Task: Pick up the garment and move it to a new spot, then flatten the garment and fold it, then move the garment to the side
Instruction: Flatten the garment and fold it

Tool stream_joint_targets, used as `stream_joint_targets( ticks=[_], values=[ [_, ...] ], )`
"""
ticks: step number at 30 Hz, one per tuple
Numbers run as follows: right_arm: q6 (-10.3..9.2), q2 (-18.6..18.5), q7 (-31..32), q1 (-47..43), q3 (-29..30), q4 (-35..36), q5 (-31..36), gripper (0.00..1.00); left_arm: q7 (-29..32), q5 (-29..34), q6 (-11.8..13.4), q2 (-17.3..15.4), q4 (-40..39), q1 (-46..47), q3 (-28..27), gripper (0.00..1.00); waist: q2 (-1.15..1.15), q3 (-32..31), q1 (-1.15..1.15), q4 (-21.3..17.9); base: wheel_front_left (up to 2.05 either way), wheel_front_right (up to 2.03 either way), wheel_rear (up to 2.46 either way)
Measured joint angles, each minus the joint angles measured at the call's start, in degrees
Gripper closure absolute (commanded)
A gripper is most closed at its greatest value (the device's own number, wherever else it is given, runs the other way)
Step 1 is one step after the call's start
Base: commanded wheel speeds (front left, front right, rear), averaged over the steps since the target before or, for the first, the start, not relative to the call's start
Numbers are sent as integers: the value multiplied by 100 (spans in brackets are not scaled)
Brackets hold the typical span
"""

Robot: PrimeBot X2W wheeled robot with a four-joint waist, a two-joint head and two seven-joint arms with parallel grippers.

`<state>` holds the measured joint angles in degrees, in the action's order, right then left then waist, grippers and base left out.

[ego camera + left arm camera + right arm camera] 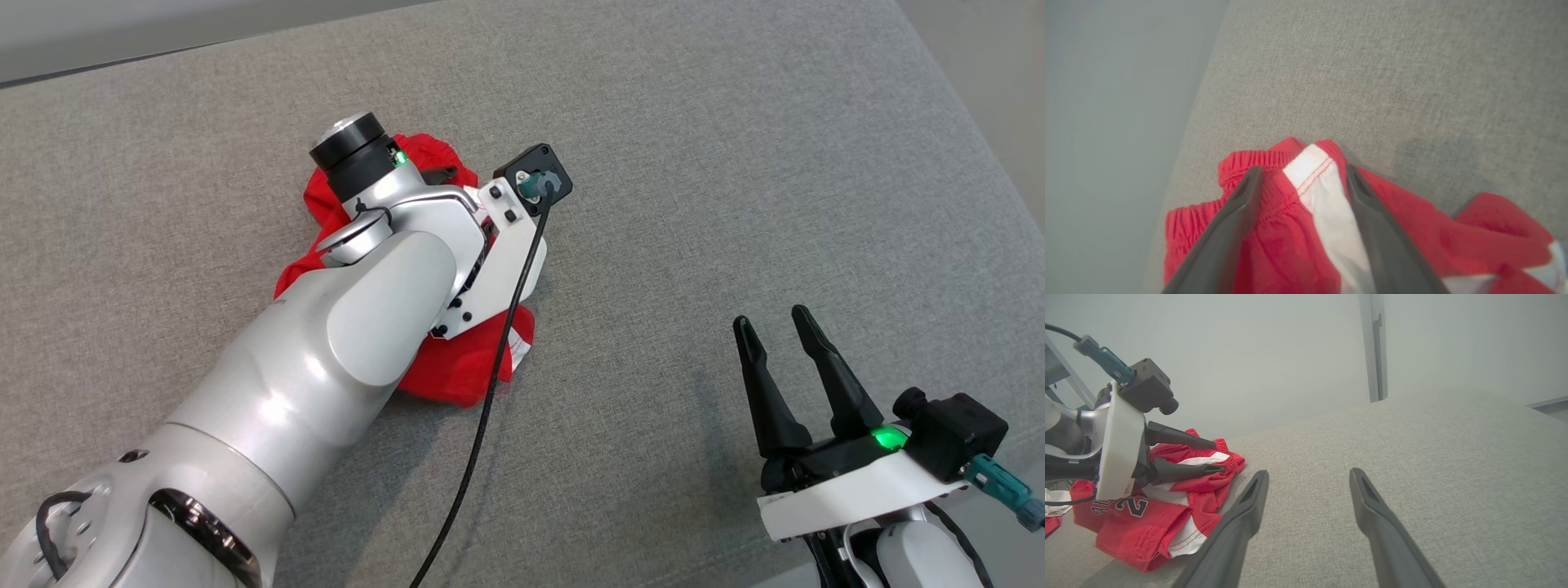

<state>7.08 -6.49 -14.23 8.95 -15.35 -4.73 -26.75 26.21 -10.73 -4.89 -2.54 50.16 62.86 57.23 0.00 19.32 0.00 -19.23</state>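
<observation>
Saw a grey cloth-covered bench [735,163], the red-and-white garment [457,367] crumpled toward its far left. Found the left hand [1303,169] spread over the waistband [1241,159], astride a white stripe [1314,183]. Found the right hand [771,318] spread too, over bare bench, well apart from the garment.

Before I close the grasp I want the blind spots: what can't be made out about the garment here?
1. Left wrist view: garment runs off the bottom edge; whether the left end effector touches cloth is unclear.
2. Head view: left arm covers most of the garment.
3. Right wrist view: printed number partly hidden behind the left wrist's white plate.
</observation>
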Motion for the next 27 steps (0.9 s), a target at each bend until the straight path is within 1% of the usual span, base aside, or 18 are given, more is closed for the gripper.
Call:
stream_joint_targets(
  ticks=[4, 5, 6, 7, 8, 13, 19, 22, 27],
  values=[
    [0, -8, 0, 0, -19, 7, -2, 0, -4, -45, -9, 2, 84, 1, 100, 0, 0, -32, 0, 37, 0, 0, 0],
    [0, -15, 0, 0, -19, 8, -2, 0, -31, -53, -9, 2, 88, 1, 118, 7, 0, -39, 0, 47, 0, 0, 0],
    [0, -30, 0, 0, -19, 12, -2, 0, -103, -52, -9, 2, 88, 1, 137, 56, 0, -46, 0, 58, 0, 0, 0],
    [0, -46, 0, 0, -19, 15, -2, 0, -189, -52, -8, 1, 86, 1, 153, 88, 0, -53, 0, 70, 0, 0, 0],
    [0, -70, 0, 0, -21, 18, -2, 0, -279, -57, -8, 3, 84, 1, 154, 100, 0, -59, 0, 83, 0, 0, 0],
    [0, -94, 0, -1, -49, 19, -2, 0, -566, -211, 46, 3, 54, 14, 171, 100, 0, -93, 0, 157, 0, 0, 0],
    [0, -133, 0, -2, -151, 19, -2, 0, -742, -313, 205, 5, 19, 79, 189, 100, 0, -155, 0, 297, 0, 0, 0],
    [0, -169, 0, -3, -194, 18, -14, 0, -993, -402, 393, 11, -65, 165, 66, 100, 0, -185, 0, 402, 0, 0, 0],
    [0, -283, 0, -3, -415, -22, -180, 0, -1496, -614, 818, -10, -246, 218, -289, 100, 0, -228, 0, 646, 0, 0, 0]
  ],
)
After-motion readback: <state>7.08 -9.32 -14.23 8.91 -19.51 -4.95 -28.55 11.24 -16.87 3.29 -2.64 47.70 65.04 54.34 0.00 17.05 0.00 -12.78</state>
